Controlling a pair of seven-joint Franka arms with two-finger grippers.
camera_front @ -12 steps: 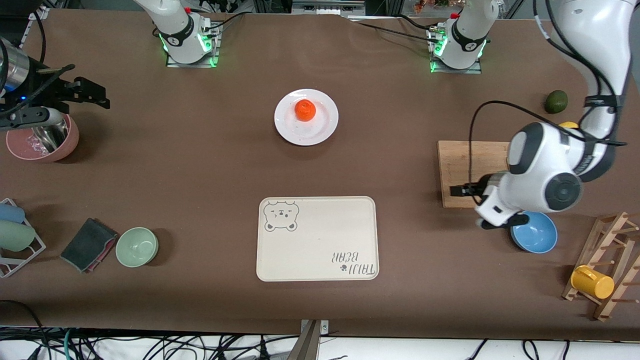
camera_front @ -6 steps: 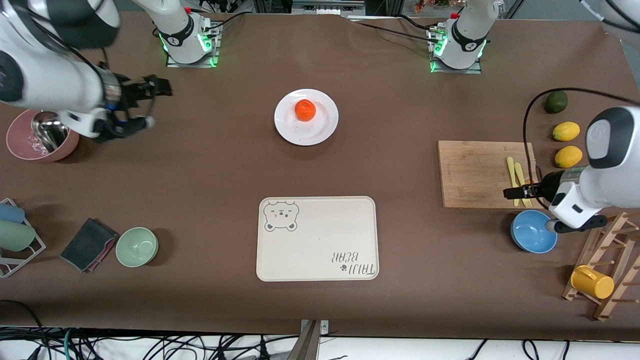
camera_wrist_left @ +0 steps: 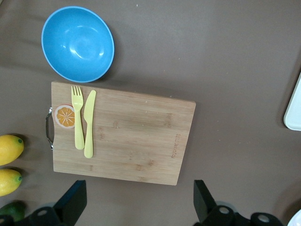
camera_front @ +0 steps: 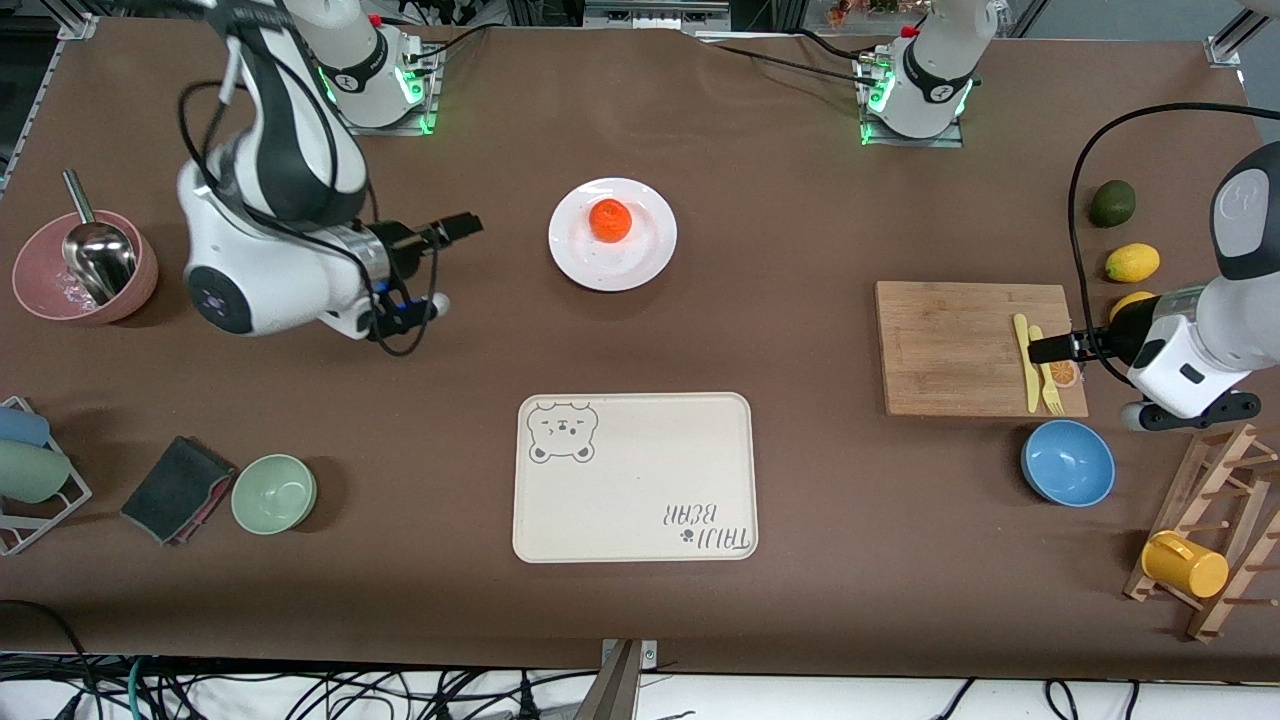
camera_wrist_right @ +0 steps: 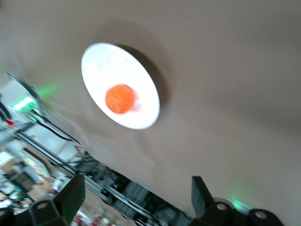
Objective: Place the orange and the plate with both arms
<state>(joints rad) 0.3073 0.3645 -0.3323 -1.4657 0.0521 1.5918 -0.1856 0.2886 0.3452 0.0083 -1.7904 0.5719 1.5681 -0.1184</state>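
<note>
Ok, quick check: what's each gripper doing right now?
Left gripper: open, empty, over the cutting board.
Right gripper: open, empty, over bare table beside the plate with the orange.

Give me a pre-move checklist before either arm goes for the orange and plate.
1. Orange resting on plate: ok.
2. Right hand open, up in the air toward the right arm's end from the plate, holding nothing: ok.
3. Left hand open over the cutting board, empty: ok.
4. Bear tray bare, nearer the front camera than the plate: ok.
5. Table between right hand and plate free of things: ok.
</note>
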